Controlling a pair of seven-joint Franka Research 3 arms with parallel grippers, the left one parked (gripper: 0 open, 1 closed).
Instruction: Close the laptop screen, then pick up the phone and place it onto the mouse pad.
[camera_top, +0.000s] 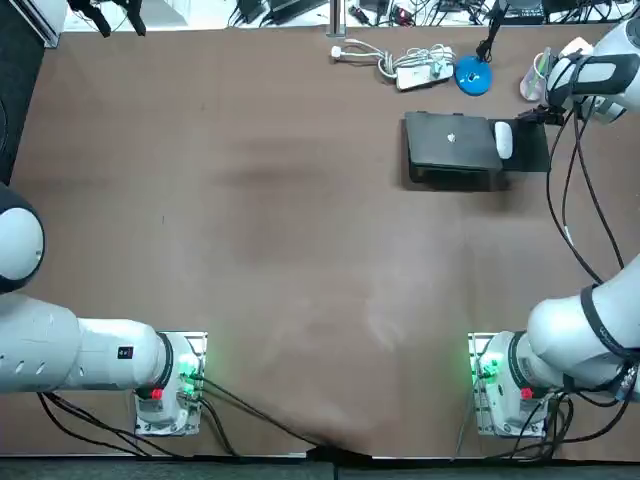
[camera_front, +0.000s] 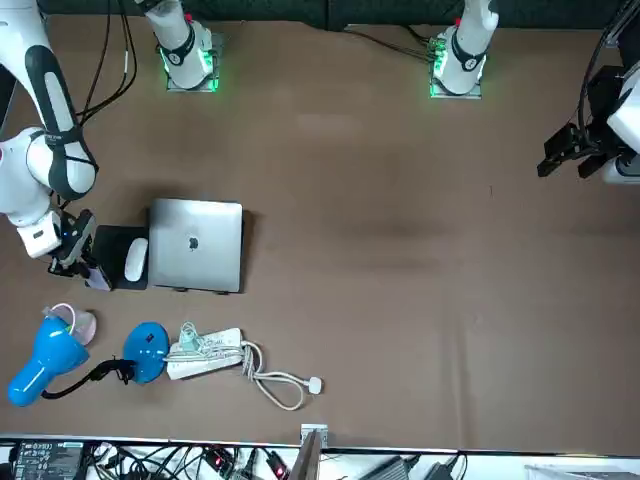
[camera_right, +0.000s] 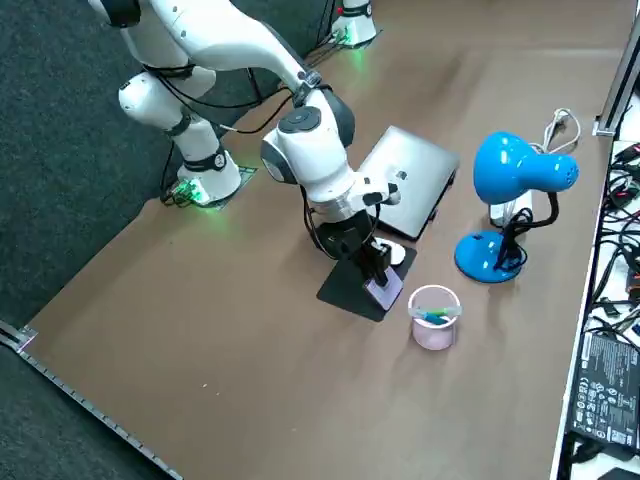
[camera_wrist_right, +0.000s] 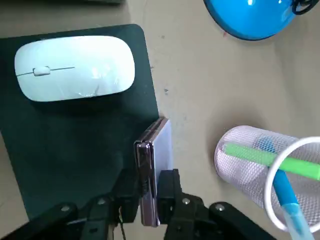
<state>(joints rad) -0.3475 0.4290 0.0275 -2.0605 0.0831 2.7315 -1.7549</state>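
Note:
The silver laptop (camera_front: 197, 245) lies with its lid down near the table's far right. Beside it is the black mouse pad (camera_wrist_right: 65, 145) with a white mouse (camera_wrist_right: 75, 67) on it. My right gripper (camera_wrist_right: 149, 192) is shut on the phone (camera_wrist_right: 155, 165), a thin slab with a pale back, held on edge. The phone hangs over the pad's outer border, on the side away from the laptop; whether it touches the pad cannot be told. In the right side view the gripper (camera_right: 372, 268) points down at the pad (camera_right: 345, 288), with the phone (camera_right: 383, 290) below its fingers.
A pink mesh cup (camera_right: 434, 318) with pens stands close beside the phone. A blue desk lamp (camera_right: 510, 175) and a white power strip (camera_top: 420, 72) with its cable lie past the laptop (camera_top: 452, 143) toward the far edge.

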